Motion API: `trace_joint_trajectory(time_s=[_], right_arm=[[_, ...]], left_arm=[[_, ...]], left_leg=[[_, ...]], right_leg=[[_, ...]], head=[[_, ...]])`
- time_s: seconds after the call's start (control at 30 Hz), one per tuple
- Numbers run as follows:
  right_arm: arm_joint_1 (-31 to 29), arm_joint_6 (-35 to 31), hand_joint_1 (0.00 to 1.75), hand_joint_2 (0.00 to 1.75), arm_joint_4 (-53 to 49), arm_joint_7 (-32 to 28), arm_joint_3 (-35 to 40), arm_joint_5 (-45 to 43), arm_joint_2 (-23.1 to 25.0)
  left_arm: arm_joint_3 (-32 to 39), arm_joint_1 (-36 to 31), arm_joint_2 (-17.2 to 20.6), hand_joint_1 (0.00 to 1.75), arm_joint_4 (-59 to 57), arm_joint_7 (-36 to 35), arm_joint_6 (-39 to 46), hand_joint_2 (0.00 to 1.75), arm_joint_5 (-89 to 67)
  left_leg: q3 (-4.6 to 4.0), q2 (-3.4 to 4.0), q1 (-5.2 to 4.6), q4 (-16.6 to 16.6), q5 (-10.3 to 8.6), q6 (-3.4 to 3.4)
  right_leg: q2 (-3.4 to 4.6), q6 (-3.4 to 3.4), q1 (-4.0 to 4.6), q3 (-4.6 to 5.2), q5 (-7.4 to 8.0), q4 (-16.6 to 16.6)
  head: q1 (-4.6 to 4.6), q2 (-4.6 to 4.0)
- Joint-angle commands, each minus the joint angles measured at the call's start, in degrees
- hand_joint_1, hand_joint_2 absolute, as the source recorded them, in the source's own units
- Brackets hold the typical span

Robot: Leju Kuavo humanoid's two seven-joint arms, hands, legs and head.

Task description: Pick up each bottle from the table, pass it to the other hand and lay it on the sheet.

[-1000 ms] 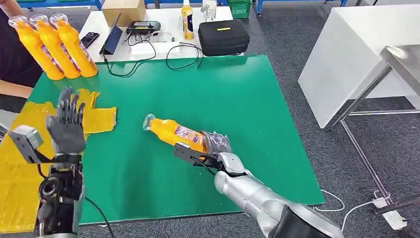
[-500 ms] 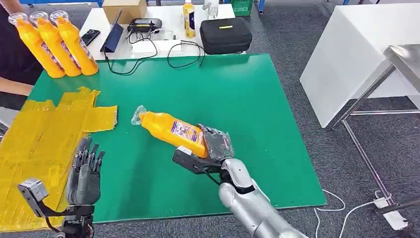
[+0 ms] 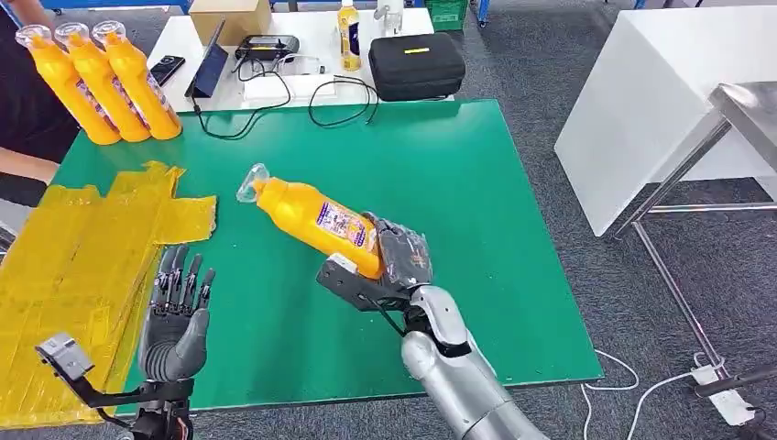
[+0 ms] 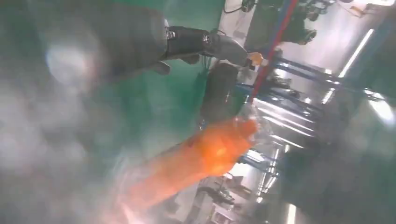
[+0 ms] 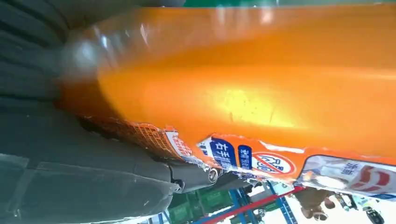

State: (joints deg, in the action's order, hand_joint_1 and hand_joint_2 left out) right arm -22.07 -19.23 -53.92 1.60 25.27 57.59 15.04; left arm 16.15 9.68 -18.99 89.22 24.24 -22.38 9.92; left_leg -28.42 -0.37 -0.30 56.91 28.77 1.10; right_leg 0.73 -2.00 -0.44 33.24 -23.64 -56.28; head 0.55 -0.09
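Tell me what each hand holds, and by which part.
The right hand grips the orange bottle by its base end, cap pointing away. The left hand holds nothing, fingers spread.

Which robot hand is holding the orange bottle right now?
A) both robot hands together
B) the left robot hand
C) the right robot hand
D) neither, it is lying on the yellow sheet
C: the right robot hand grips the bottom end of the orange bottle above the green table, while the left robot hand is apart from it, fingers spread and holding nothing.
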Motion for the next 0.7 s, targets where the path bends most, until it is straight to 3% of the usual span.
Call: trace_joint_trajectory(time_s=[0.03, 0.27, 0.47, 0.7], right_arm=[[-2.2, 0.4, 1.75, 1.75, 0.9, -0.4, -1.4, -0.2, -0.1], [-2.2, 0.4, 1.75, 1.75, 0.9, -0.4, -1.4, -0.2, -0.1], [-4.8, 1.1, 1.75, 1.75, 6.5, -1.7, 2.1, 0.2, 4.3], [-4.6, -0.4, 1.75, 1.75, 5.2, 1.0, 22.8, -7.9, 5.0]], left_arm=[[-1.0, -0.6, -0.2, 0.0, -0.5, -0.3, 0.0, 1.75, 0.1], [-1.0, -0.6, -0.2, 0.0, -0.5, -0.3, 0.0, 1.75, 0.1], [-3.6, -0.6, 0.3, 0.0, 0.1, -0.3, 0.6, 1.75, 1.5], [-2.0, 1.2, 0.1, 0.0, 1.8, 0.9, 1.1, 1.75, 2.3]], left_leg=[[0.11, 0.01, 0.02, -0.1, 0.02, -0.07], [0.05, 0.0, 0.01, 0.0, 0.02, -0.06], [0.05, 0.14, 0.02, 0.0, 0.04, -0.09], [0.11, 0.26, 0.07, -0.1, 0.06, -0.07]], right_leg=[[-0.07, 0.03, 0.02, -0.12, -0.03, 0.1], [-0.06, 0.03, 0.02, -0.07, -0.03, 0.0], [0.06, 0.05, 0.02, -0.02, -0.01, 0.0], [0.19, 0.04, 0.03, -0.04, -0.01, 0.0]], head=[[0.02, -0.02], [0.02, -0.02], [0.02, -0.02], [0.02, -0.02]])
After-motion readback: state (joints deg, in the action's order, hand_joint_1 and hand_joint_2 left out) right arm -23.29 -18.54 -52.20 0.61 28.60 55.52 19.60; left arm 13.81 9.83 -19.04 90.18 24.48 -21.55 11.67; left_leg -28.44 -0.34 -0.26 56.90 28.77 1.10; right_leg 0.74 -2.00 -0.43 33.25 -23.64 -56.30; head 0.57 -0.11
